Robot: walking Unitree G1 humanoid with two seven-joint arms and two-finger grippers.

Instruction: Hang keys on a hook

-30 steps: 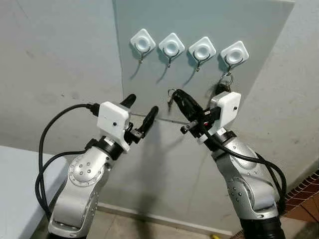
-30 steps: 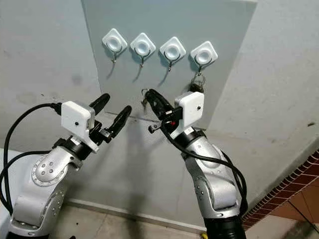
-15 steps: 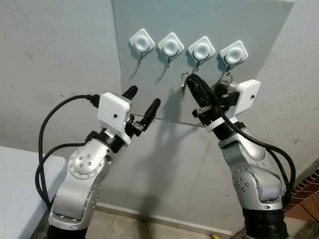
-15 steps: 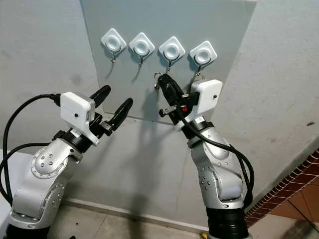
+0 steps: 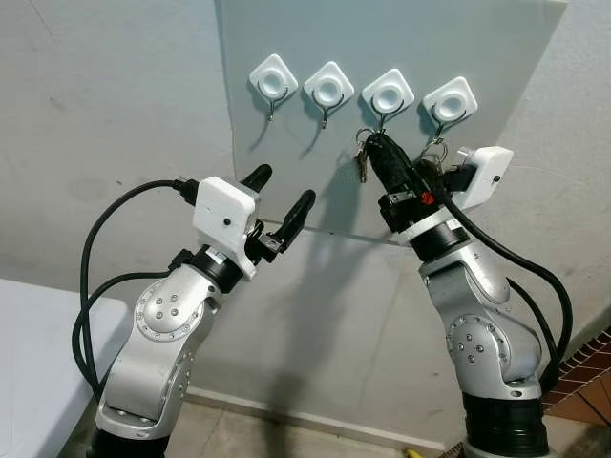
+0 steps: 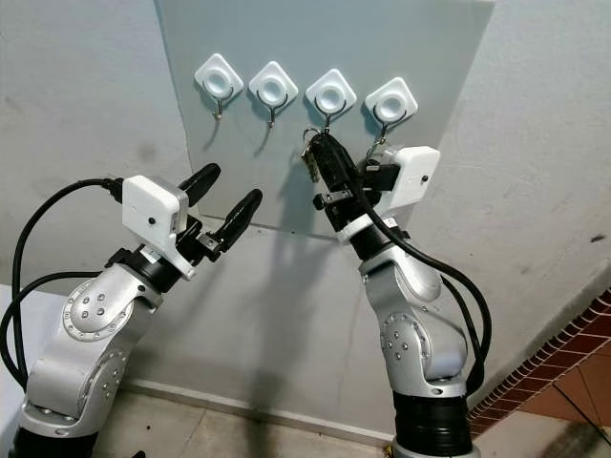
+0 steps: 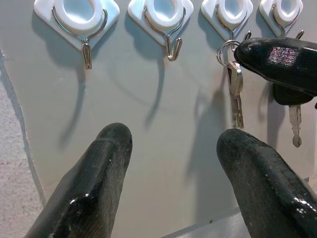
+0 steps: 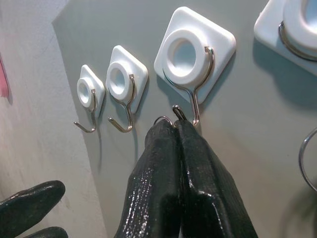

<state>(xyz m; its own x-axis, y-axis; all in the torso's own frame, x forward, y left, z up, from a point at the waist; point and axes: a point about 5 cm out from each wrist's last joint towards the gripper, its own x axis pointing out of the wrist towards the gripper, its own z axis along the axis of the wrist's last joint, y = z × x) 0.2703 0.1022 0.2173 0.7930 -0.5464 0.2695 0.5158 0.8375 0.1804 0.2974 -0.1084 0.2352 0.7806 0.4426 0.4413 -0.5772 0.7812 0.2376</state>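
While pinching keys (image 5: 361, 162), right gripper (image 5: 374, 145) nears third hook (image 5: 381, 116).

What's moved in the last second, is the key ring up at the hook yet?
The right gripper, shut on the keys, rose from mid-panel to just under the third hook; ring at the hook, not visibly on. The left gripper stayed open, idle; the fourth hook's key unchanged.
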